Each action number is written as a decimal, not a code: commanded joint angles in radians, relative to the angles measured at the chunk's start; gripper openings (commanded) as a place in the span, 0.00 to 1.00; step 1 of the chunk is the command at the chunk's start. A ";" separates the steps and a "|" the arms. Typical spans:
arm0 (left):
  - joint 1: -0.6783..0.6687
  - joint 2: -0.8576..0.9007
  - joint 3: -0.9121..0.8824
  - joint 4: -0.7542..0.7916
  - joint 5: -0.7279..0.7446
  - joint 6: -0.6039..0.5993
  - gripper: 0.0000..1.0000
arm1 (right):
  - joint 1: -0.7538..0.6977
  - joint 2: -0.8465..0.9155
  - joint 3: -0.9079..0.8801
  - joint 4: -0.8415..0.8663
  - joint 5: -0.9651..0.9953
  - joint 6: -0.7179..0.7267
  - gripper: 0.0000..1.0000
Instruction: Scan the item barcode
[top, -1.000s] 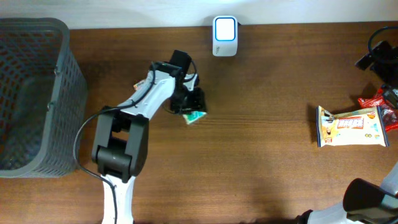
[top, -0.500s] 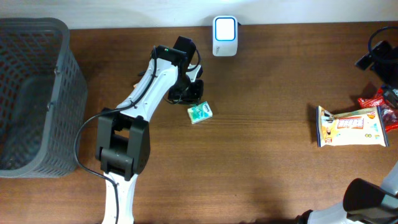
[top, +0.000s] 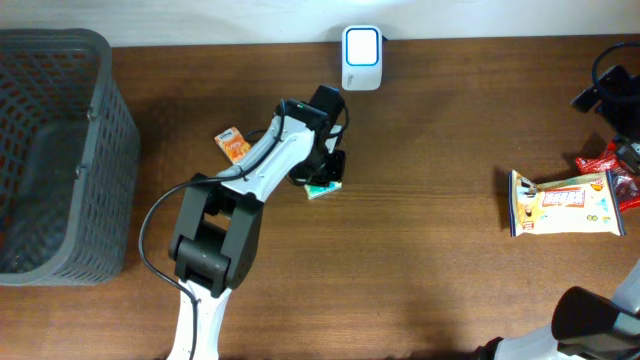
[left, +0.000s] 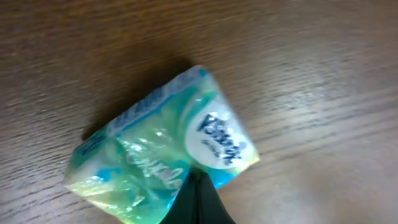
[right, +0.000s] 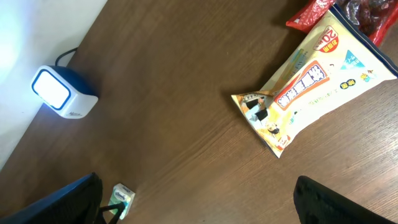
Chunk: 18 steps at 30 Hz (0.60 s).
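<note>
The item, a small green and blue tissue pack (top: 322, 188), lies flat on the brown table just below the white scanner (top: 361, 58). My left gripper (top: 326, 172) is at the pack's upper edge. In the left wrist view its black fingertips (left: 198, 186) are pressed together over the near edge of the pack (left: 161, 146), with nothing between them. My right gripper (right: 198, 186) hovers wide open far to the right. Its view shows the pack (right: 119, 199) at the bottom left and the scanner (right: 62, 93). No barcode shows on the pack.
A small orange packet (top: 233, 145) lies left of my left arm. A grey mesh basket (top: 100, 60) fills the far left. A white and yellow snack bag (top: 565, 203) and a red packet (top: 610, 165) lie at the right edge.
My left gripper has shut and swung right, away from the orange packet, and now sits over the tissue pack. The pack has barely shifted. The right arm has not moved.
</note>
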 joint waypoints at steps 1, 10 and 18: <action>0.005 0.003 -0.010 0.003 -0.064 -0.039 0.00 | 0.003 -0.005 -0.001 0.000 -0.009 0.005 0.98; -0.001 0.003 -0.026 -0.003 -0.065 -0.047 0.00 | 0.003 -0.005 -0.001 0.000 -0.009 0.005 0.98; -0.048 0.003 -0.041 -0.004 -0.066 -0.050 0.00 | 0.004 -0.005 -0.001 0.000 -0.009 0.005 0.98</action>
